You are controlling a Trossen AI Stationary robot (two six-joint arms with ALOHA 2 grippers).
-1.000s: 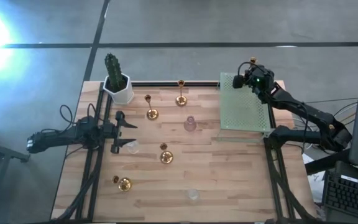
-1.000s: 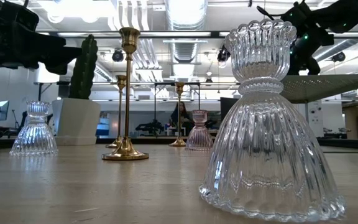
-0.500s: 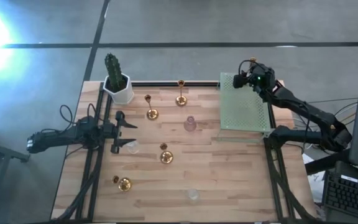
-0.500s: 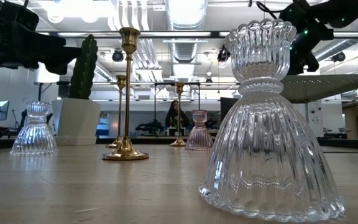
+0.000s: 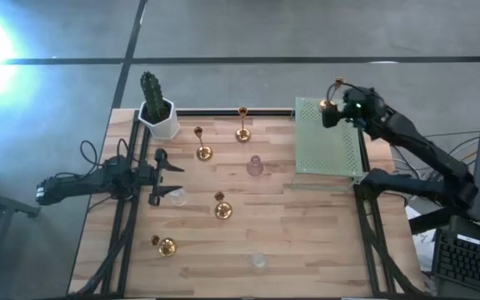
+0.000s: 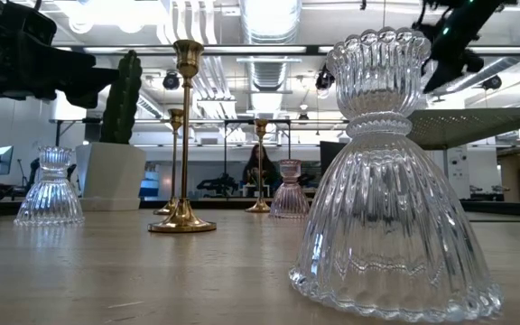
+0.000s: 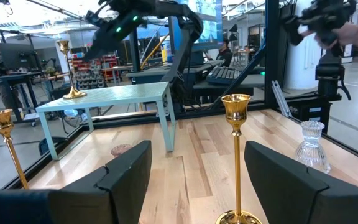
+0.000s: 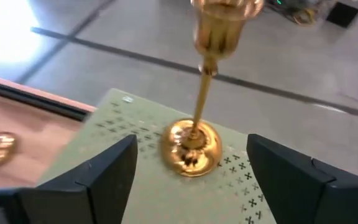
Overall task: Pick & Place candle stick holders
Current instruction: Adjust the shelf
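Green perforated mat: a raised platform at the far right of the wooden table. One gold holder stands upright near the middle of its far edge; in the high view only the cup is clear, the base being partly masked by the arm.

Right gripper: above the mat's far edge, fingers spread wide, empty. In the right wrist view the fingers stand apart on either side of that holder's base without touching; its cup is cut off at the frame edge.

Left gripper: at the table's left side, jaws wide, holding nothing, a clear glass holder just beside its tips.

Gold holders on the table: three upright in the far middle and centre; one near left, upright or tipped cannot be told.

Glass holders: a pinkish one at centre; a clear one near the front edge, faint from above, filling the low view.

White pot with cactus: far left corner.

A person: in the room behind, small and partly hidden.
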